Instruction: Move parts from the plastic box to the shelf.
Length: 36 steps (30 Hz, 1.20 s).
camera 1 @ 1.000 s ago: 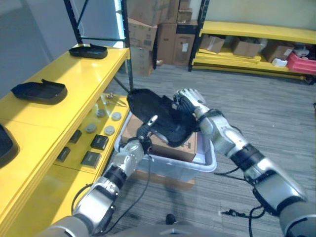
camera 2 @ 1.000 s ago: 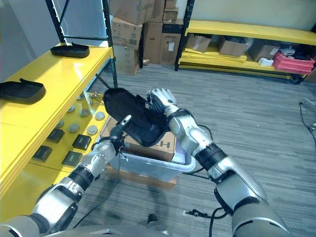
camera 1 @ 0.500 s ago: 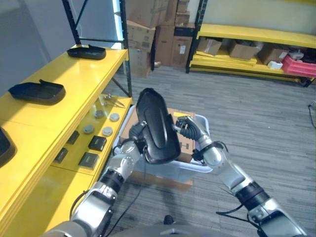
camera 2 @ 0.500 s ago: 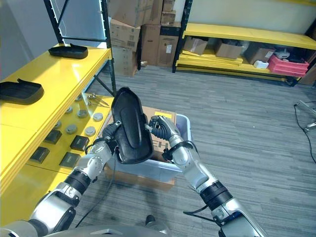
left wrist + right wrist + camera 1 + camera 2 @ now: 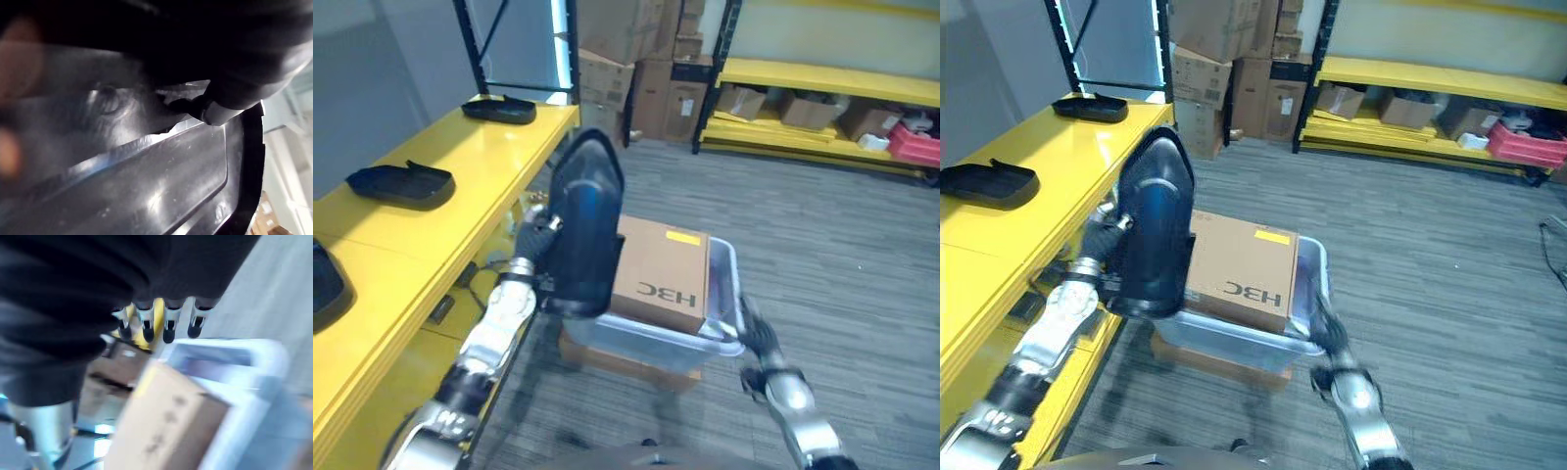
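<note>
The left hand (image 5: 536,238) grips a large black part (image 5: 583,227), fingers curled on its edge, holding it upright between the yellow shelf (image 5: 460,186) and the plastic box (image 5: 724,323). A cardboard box (image 5: 663,275) sits in the plastic box. The right hand (image 5: 751,338) hangs beside it, fingers straight, empty

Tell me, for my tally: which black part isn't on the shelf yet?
The upright black part in the left hand; the others lie flat on the yellow shelf.
</note>
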### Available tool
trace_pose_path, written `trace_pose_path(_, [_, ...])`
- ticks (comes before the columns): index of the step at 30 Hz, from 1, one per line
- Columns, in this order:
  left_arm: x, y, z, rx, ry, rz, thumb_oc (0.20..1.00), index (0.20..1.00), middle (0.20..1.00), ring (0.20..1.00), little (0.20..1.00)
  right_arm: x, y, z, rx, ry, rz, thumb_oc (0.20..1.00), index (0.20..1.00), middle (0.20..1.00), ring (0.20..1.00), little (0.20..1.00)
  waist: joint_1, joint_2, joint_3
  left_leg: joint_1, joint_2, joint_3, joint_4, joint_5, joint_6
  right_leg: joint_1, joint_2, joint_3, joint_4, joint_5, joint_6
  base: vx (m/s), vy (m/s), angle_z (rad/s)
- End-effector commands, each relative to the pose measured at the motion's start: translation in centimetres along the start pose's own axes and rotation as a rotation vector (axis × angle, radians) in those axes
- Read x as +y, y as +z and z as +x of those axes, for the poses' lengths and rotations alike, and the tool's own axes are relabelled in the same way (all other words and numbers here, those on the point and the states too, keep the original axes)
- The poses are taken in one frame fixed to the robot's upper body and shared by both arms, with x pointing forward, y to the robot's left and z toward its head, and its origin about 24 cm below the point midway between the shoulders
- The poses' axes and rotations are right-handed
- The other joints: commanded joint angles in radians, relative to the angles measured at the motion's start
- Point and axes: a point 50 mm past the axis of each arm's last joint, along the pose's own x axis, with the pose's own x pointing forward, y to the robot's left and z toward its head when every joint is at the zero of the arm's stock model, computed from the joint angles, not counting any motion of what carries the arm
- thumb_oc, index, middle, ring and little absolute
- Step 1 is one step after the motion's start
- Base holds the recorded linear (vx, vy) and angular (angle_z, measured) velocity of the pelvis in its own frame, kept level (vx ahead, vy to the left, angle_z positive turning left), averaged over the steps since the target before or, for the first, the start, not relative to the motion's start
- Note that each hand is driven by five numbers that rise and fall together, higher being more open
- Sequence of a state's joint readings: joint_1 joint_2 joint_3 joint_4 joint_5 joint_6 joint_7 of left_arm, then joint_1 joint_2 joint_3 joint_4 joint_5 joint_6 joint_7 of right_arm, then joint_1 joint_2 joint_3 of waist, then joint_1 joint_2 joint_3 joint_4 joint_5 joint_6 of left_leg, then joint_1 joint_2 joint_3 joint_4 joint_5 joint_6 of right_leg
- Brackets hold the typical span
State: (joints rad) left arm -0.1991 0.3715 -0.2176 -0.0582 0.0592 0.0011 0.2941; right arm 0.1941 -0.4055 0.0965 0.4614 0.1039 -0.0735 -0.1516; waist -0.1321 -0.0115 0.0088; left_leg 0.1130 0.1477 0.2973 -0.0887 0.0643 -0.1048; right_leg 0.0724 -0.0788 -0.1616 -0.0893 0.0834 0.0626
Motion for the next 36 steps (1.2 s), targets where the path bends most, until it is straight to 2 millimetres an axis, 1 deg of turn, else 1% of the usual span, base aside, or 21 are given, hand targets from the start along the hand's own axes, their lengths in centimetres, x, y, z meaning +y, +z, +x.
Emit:
trace_pose_path(1, [2.1, 3.0, 1.0, -0.216, 0.100, 0.096, 0.200, 0.200, 0.200, 0.200, 0.200, 1.4, 0.3, 1.0, 0.003, 0.075, 0.024, 1.000, 1.000, 1.000, 1.000, 1.000, 0.061, 0.043, -0.003, 0.037, 0.061, -0.064, 0.001, 0.019, -0.037, 0.020, -0.051, -0.063, 0.002, -0.008, -0.018, -0.05, -0.150, 0.09])
trace_pose_path(4, [4.2, 3.8, 0.0, -0.273, 0.177, 0.182, 0.200, 0.200, 0.200, 0.200, 0.200, 3.9, -3.5, 0.5, 0.199, 0.207, -0.069, 1.000, 1.000, 1.000, 1.000, 1.000, 0.123, 0.029, 0.029, 0.000, 0.073, -0.082, 0.005, 0.036, -0.036, 0.013, -0.049, -0.088, 0.002, -0.029, -0.006, -0.11, -0.153, 0.16])
trace_pose_path(5, [4.8, 3.8, -0.4, -0.276, 0.207, 0.192, 0.200, 0.200, 0.200, 0.200, 0.200, 4.9, -4.3, 0.3, 0.238, 0.266, -0.131, 1.000, 1.000, 1.000, 1.000, 1.000, 0.145, 0.024, 0.043, -0.010, 0.082, -0.078, 0.007, 0.032, -0.039, 0.014, -0.051, -0.102, 0.002, -0.039, 0.001, -0.09, -0.100, 0.22])
trace_pose_path(6, [4.9, 3.8, -0.4, -0.276, 0.208, 0.194, 0.200, 0.200, 0.200, 0.200, 0.200, 5.0, -4.2, 0.4, 0.236, 0.267, -0.131, 1.000, 1.000, 1.000, 1.000, 1.000, 0.143, 0.022, 0.041, -0.015, 0.080, -0.080, 0.005, 0.036, -0.038, 0.009, -0.053, -0.103, 0.002, -0.036, 0.001, -0.15, -0.146, 0.30])
trace_pose_path(7, [6.0, 4.4, -0.8, -0.309, 0.266, 0.232, 0.200, 0.200, 0.200, 0.200, 0.200, 6.8, -5.2, 0.2, 0.296, 0.352, -0.251, 1.000, 1.000, 1.000, 1.000, 1.000, 0.202, 0.013, 0.076, -0.059, 0.089, -0.096, 0.014, 0.047, -0.045, 0.009, -0.059, -0.122, 0.002, -0.041, 0.009, -0.17, -0.137, 0.47])
trace_pose_path(10, [7.1, 4.3, -1.5, -0.315, 0.317, 0.287, 0.200, 0.200, 0.200, 0.200, 0.200, 8.6, -7.1, -0.7, 0.390, 0.464, -0.426, 1.000, 1.000, 1.000, 1.000, 1.000, 0.256, -0.001, 0.092, -0.099, 0.082, -0.055, 0.041, 0.059, -0.055, 0.016, -0.059, -0.164, 0.002, -0.028, 0.006, -0.09, -0.117, 0.72])
trace_pose_path(11, [7.4, 4.7, -1.7, -0.334, 0.327, 0.294, 0.200, 0.200, 0.200, 0.200, 0.200, 8.4, -7.8, -0.9, 0.427, 0.464, -0.447, 1.000, 1.000, 1.000, 1.000, 1.000, 0.267, -0.006, 0.093, -0.097, 0.078, -0.017, 0.055, 0.057, -0.064, 0.020, -0.064, -0.187, 0.002, -0.021, 0.005, -0.01, -0.036, 0.73])
trace_pose_path(12, [7.4, 4.7, -1.7, -0.334, 0.327, 0.295, 0.200, 0.200, 0.200, 0.200, 0.200, 8.5, -7.7, -0.9, 0.426, 0.464, -0.446, 1.000, 1.000, 1.000, 1.000, 1.000, 0.266, -0.008, 0.092, -0.102, 0.077, -0.018, 0.056, 0.060, -0.062, 0.016, -0.065, -0.188, 0.002, -0.019, 0.005, -0.01, -0.018, 0.68])
trace_pose_path(14, [8.1, 5.6, -2.3, -0.383, 0.358, 0.343, 0.200, 0.200, 0.200, 0.200, 0.200, 8.0, -9.8, -2.2, 0.563, 0.449, -0.458, 1.000, 1.000, 1.000, 1.000, 1.000, 0.302, -0.008, 0.091, -0.065, 0.055, 0.032, 0.141, 0.041, -0.088, 0.027, -0.069, -0.240, 0.002, -0.015, -0.004, -0.02, 0.009, 1.04])
trace_pose_path(16, [8.5, 6.2, -2.7, -0.409, 0.372, 0.352, 0.200, 0.200, 0.200, 0.200, 0.200, 7.4, -10.6, -2.7, 0.630, 0.412, -0.403, 1.000, 1.000, 1.000, 1.000, 1.000, 0.299, -0.001, 0.087, -0.030, 0.039, 0.057, 0.189, 0.031, -0.105, 0.021, -0.065, -0.278, 0.002, -0.007, -0.004, -0.04, 0.033, 1.02])
trace_pose_path(18, [8.9, 6.7, -2.9, -0.434, 0.365, 0.399, 0.200, 0.200, 0.200, 0.200, 0.200, 6.6, -11.5, -3.3, 0.696, 0.382, -0.359, 1.000, 1.000, 1.000, 1.000, 1.000, 0.285, 0.006, 0.079, -0.003, 0.040, 0.144, 0.209, 0.031, -0.121, 0.015, -0.072, -0.336, 0.007, 0.011, 0.005, -0.02, 0.053, 1.28])
trace_pose_path(20, [9.1, 7.2, -3.2, -0.461, 0.361, 0.429, 0.200, 0.200, 0.200, 0.200, 0.200, 6.5, -11.5, -3.3, 0.699, 0.375, -0.345, 1.000, 1.000, 1.000, 1.000, 1.000, 0.284, 0.010, 0.076, 0.002, 0.040, 0.143, 0.194, 0.028, -0.121, 0.018, -0.076, -0.349, 0.010, 0.018, 0.010, 0.04, 0.118, 1.72])
trace_pose_path(23, [9.9, 7.7, -3.7, -0.486, 0.375, 0.481, 0.200, 0.200, 0.200, 0.200, 0.200, 5.9, -11.5, -3.1, 0.699, 0.381, -0.364, 1.000, 1.000, 1.000, 1.000, 1.000, 0.302, 0.030, 0.068, 0.026, 0.046, 0.140, 0.074, 0.040, -0.092, 0.044, -0.102, -0.381, 0.041, 0.017, 0.028, 0.08, 0.240, 1.23])
trace_pose_path(25, [10.0, 7.7, -3.8, -0.484, 0.381, 0.473, 0.200, 0.200, 0.200, 0.200, 0.200, 5.7, -11.3, -2.9, 0.691, 0.376, -0.371, 1.000, 1.000, 1.000, 1.000, 1.000, 0.305, 0.034, 0.066, 0.028, 0.036, 0.132, 0.056, 0.048, -0.082, 0.043, -0.112, -0.383, 0.074, 0.015, 0.028, 0.04, 0.164, 0.86])
trace_pose_path(26, [9.9, 7.8, -3.9, -0.487, 0.383, 0.468, 0.200, 0.200, 0.200, 0.200, 0.200, 5.5, -11.2, -2.8, 0.694, 0.362, -0.365, 1.000, 1.000, 1.000, 1.000, 1.000, 0.315, 0.041, 0.067, 0.031, 0.030, 0.120, 0.054, 0.054, -0.074, 0.047, -0.121, -0.382, 0.112, 0.014, 0.027, 0.13, 0.280, 0.38])
trace_pose_path(27, [9.9, 8.1, -4.2, -0.494, 0.373, 0.445, 0.200, 0.200, 0.200, 0.200, 0.200, 4.9, -11.4, -2.8, 0.718, 0.315, -0.325, 1.000, 1.000, 1.000, 1.000, 1.000, 0.320, 0.065, 0.075, 0.057, 0.021, 0.120, 0.044, 0.050, -0.054, 0.042, -0.152, -0.382, 0.230, 0.013, 0.033, 0.18, 0.400, 0.27])
trace_pose_path(30, [9.5, 7.9, -4.1, -0.486, 0.370, 0.389, 0.200, 0.200, 0.200, 0.200, 0.200, 5.1, -9.7, -1.2, 0.636, 0.231, -0.219, 1.000, 1.000, 1.000, 1.000, 1.000, 0.280, 0.131, 0.115, 0.091, 0.032, 0.101, 0.001, 0.022, -0.020, -0.031, -0.177, -0.302, 0.427, 0.016, 0.050, 0.04, 0.288, 0.26])
trace_pose_path(31, [9.5, 7.9, -4.1, -0.486, 0.370, 0.389, 0.200, 0.200, 0.200, 0.200, 0.200, 5.1, -9.7, -1.2, 0.636, 0.231, -0.219, 1.000, 1.000, 1.000, 1.000, 1.000, 0.281, 0.131, 0.114, 0.089, 0.032, 0.102, 0.001, 0.022, -0.020, -0.033, -0.178, -0.302, 0.427, 0.016, 0.049, 0.00, 0.135, 0.35])
trace_pose_path(32, [8.9, 8.0, -3.6, -0.493, 0.351, 0.384, 0.200, 0.200, 0.200, 0.200, 0.200, 5.3, -9.3, -1.0, 0.600, 0.194, -0.190, 1.000, 1.000, 1.000, 1.000, 1.000, 0.250, 0.131, 0.110, 0.070, 0.035, 0.037, 0.001, 0.000, -0.009, -0.067, -0.099, -0.157, 0.376, -0.008, 0.053, 0.07, 0.092, 0.45])
trace_pose_path(34, [7.8, 8.1, -2.8, -0.503, 0.312, 0.316, 0.200, 0.200, 0.200, 0.200, 0.200, 5.9, -9.5, -1.4, 0.585, 0.192, -0.183, 1.000, 1.000, 1.000, 1.000, 1.000, 0.193, 0.112, 0.106, 0.046, -0.006, -0.056, 0.001, 0.003, 0.005, -0.068, -0.006, -0.021, 0.245, -0.013, 0.031, 0.13, 0.096, 1.08])
trace_pose_path(36, [6.8, 8.1, -1.7, -0.500, 0.272, 0.260, 0.200, 0.200, 0.200, 0.200, 0.200, 6.4, -9.9, -2.0, 0.590, 0.189, -0.171, 1.000, 1.000, 1.000, 1.000, 1.000, 0.151, 0.088, 0.100, 0.027, -0.042, -0.122, 0.001, 0.004, 0.026, -0.074, 0.046, 0.051, 0.173, -0.012, 0.005, 0.11, 0.016, 1.81])
